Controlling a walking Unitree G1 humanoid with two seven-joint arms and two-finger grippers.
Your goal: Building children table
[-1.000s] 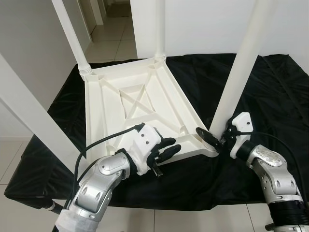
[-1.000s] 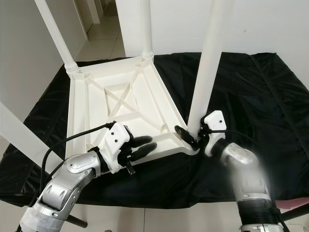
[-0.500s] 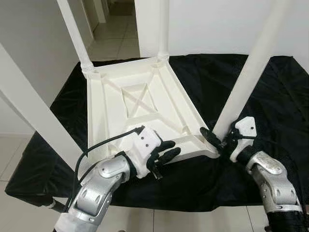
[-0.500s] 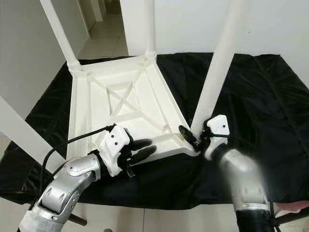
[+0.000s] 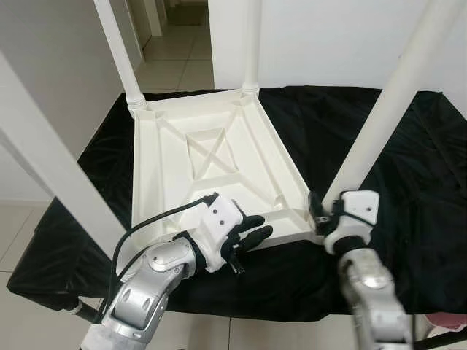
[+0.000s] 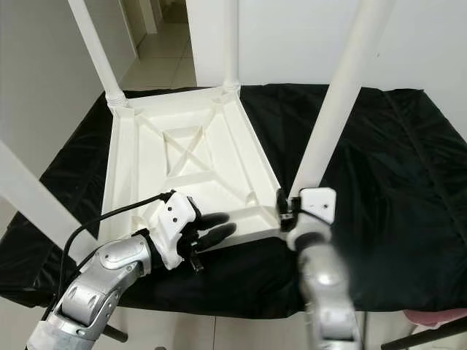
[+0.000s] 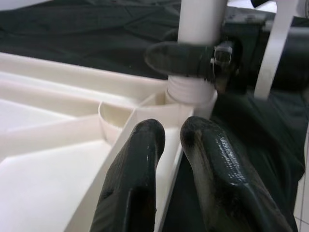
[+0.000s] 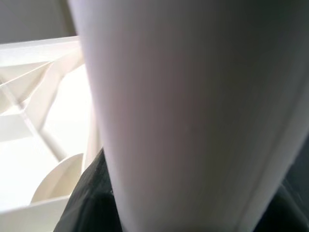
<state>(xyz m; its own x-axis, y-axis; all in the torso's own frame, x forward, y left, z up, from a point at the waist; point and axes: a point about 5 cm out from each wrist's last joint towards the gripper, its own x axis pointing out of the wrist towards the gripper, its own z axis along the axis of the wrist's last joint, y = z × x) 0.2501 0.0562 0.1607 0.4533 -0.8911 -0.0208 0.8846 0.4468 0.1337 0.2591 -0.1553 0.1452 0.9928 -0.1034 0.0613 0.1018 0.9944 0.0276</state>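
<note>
On the black cloth (image 5: 408,168) the upturned table top (image 5: 197,168) carries four legs; right gripper (image 5: 319,211) clamps the near right leg (image 5: 387,109), probably seating it; left gripper (image 5: 248,237) is open at the near rim.

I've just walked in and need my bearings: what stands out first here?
An upside-down white table top lies on a black cloth, its white legs pointing up. At the near right corner, the right gripper grips the base of one leg. The left gripper rests against the top's near edge.
</note>
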